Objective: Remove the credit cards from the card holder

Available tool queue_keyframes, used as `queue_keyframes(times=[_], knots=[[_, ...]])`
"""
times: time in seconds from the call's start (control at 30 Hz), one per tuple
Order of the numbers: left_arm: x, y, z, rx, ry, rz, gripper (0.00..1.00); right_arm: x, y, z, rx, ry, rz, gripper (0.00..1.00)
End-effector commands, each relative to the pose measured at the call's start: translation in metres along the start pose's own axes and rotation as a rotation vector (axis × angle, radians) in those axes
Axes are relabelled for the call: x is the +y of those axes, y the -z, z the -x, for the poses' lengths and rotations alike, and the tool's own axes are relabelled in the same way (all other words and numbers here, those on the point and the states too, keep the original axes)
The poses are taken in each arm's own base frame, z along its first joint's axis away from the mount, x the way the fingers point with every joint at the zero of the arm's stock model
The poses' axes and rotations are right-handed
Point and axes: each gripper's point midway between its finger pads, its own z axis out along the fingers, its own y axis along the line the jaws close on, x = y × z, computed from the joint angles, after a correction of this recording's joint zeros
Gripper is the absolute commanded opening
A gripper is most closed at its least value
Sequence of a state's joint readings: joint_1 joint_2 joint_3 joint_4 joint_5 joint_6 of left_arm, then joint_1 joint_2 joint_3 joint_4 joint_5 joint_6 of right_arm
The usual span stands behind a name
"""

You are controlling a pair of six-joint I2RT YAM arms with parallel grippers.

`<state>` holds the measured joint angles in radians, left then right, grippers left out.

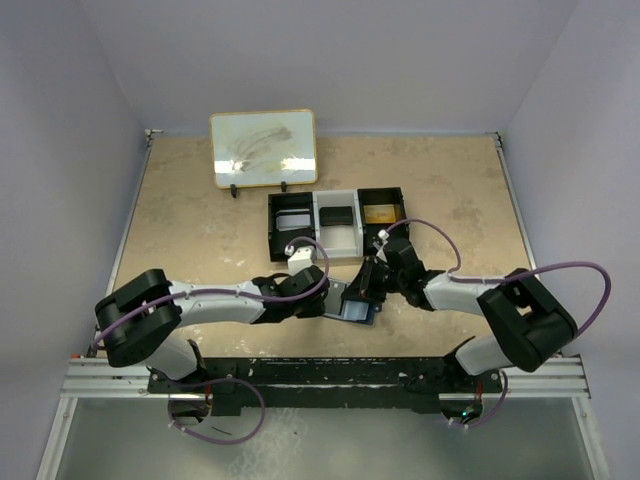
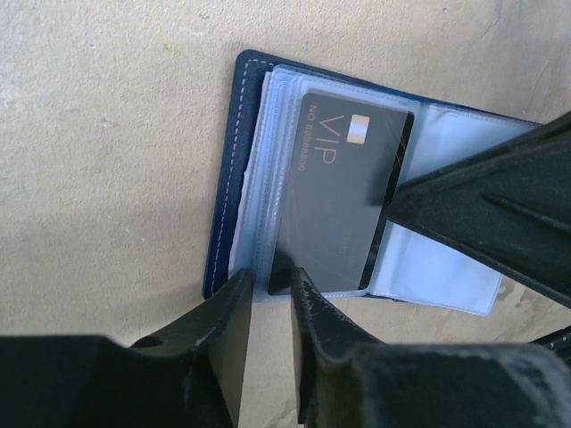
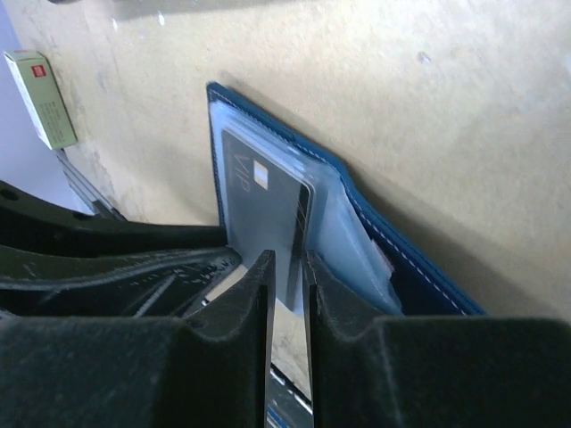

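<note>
Barely parted, right hand (image 3: 287, 260) straddles black card (image 3: 261, 201) in card holder (image 3: 412, 272)

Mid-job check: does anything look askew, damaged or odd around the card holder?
Nothing looks damaged or spilled. One oddity: the left gripper and the right gripper both straddle the same black VIP card, at opposite edges, inside a clear sleeve of the open card holder. They may tug against each other.
</note>
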<state>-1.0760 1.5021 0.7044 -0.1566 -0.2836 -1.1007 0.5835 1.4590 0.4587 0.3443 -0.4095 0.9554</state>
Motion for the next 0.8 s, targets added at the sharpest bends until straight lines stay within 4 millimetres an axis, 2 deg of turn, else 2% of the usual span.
queue_keyframes(times=[0.0,0.13,0.23,0.4,0.5,0.67,0.77], knots=[[0.006,0.01,0.007,-0.036,0.014,0.027,0.25,-0.017,0.007,-0.013,0.004,-0.033,-0.048,0.22],[-0.006,0.016,0.026,-0.094,0.0,0.01,0.31,-0.022,0.004,-0.015,0.016,-0.017,-0.059,0.22],[-0.02,0.016,0.037,-0.115,-0.028,0.001,0.32,-0.02,0.002,-0.012,0.004,-0.022,-0.053,0.21],[-0.032,0.011,0.049,-0.133,-0.092,0.021,0.32,-0.022,0.002,-0.008,-0.022,-0.04,-0.065,0.21],[-0.037,0.001,0.044,-0.1,-0.132,0.009,0.32,-0.02,0.001,-0.007,-0.022,-0.044,-0.057,0.21],[-0.017,-0.014,0.027,-0.047,-0.147,0.092,0.23,-0.019,0.001,-0.007,-0.032,-0.069,-0.046,0.2],[-0.014,-0.018,0.016,-0.017,-0.135,0.071,0.19,-0.016,0.001,-0.009,-0.029,-0.078,-0.022,0.2]])
